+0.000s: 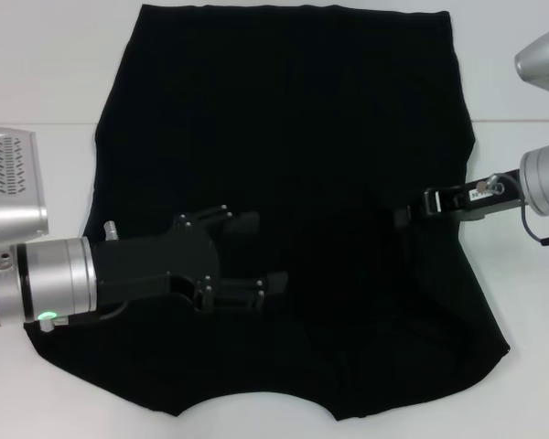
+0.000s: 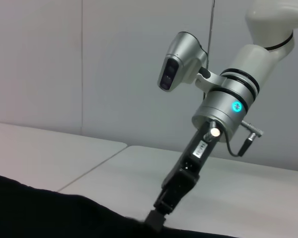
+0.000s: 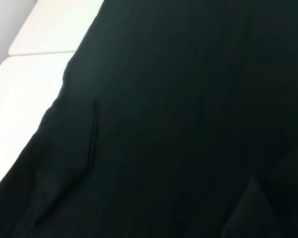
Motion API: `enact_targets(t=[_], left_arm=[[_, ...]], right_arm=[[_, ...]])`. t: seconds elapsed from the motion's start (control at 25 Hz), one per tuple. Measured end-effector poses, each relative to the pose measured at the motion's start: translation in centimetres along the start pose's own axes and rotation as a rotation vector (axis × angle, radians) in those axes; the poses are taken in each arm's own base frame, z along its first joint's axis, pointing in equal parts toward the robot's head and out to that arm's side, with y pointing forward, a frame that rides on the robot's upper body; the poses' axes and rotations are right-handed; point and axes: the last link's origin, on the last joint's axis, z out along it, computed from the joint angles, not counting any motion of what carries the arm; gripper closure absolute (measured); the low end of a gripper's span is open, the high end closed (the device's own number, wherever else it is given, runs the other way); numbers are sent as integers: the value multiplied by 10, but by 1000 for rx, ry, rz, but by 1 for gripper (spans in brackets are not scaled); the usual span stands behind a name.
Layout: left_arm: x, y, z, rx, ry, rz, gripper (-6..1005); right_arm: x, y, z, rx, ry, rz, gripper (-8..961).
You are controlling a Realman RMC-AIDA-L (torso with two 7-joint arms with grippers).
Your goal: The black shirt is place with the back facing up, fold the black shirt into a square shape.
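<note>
On white table (image 1: pixel 37 82): matte black shirt (image 1: pixel 284 137) spread; left hand (image 1: pixel 253 253) apart; right hand (image 1: pixel 404 216) state unclear.

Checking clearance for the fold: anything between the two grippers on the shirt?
Nothing but bare black shirt. In the head view, only flat fabric spans from the left gripper to the right gripper.

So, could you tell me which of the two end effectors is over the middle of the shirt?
The left end effector, fingers spread open over the plain matte-black fabric T-shirt; the right end effector sits at the shirt's right edge.
</note>
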Motion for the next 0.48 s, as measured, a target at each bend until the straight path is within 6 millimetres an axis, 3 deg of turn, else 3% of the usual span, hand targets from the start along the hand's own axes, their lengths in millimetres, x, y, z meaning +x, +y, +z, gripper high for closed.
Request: enact_targets(t=[0.4, 0.48], left_arm=[[0, -7, -9, 53, 17, -27, 120], [0, -9, -11, 65, 22, -38, 120]], right_arm=[[-2, 15, -5, -120, -9, 15, 858], [-2, 13, -8, -119, -16, 22, 765]])
